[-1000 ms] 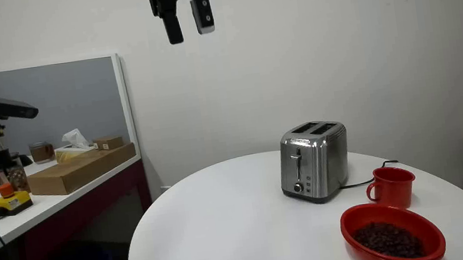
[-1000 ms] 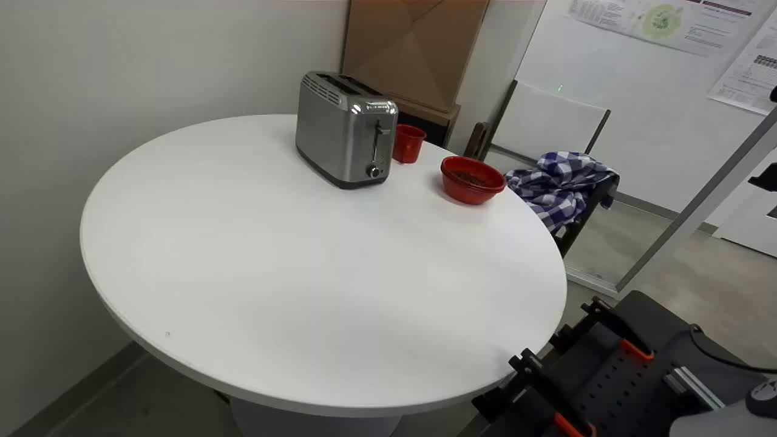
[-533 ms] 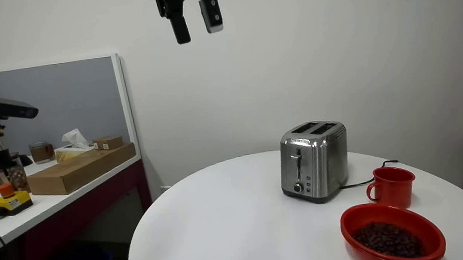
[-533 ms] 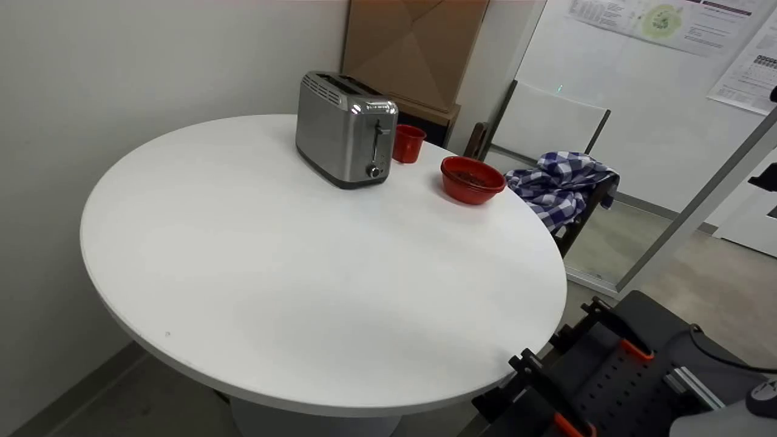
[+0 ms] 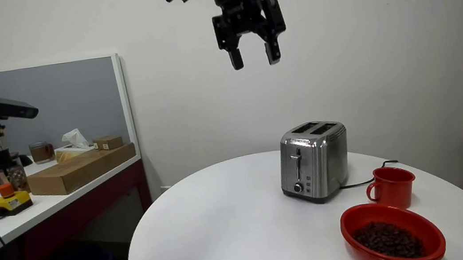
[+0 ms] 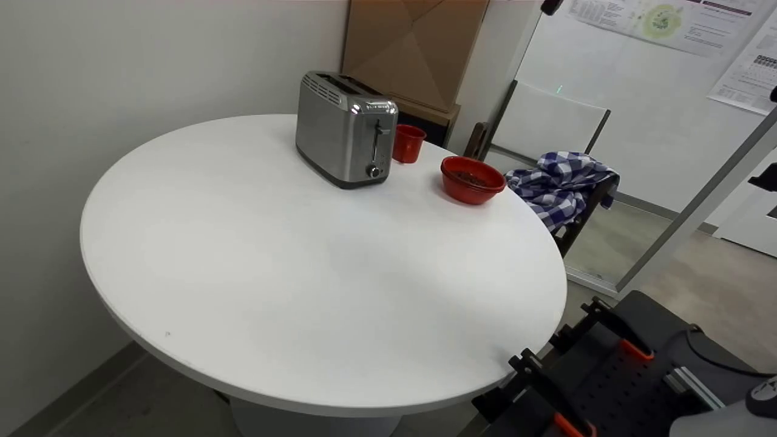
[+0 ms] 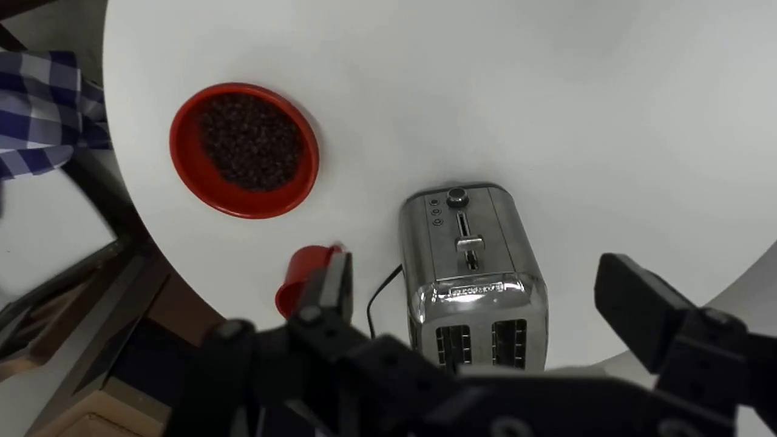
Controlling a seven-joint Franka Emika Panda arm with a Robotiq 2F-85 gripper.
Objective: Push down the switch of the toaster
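Fingers spread apart above the bench, toaster at their five o'clock in an exterior view, red bowl cut off below there, in the wrist view the toaster's slots partly hidden, red mug at its nine o'clock partly covered

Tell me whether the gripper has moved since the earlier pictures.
Yes: in an exterior view, the gripper has shifted right and down across the picture, toward the toaster, which hasn't moved.
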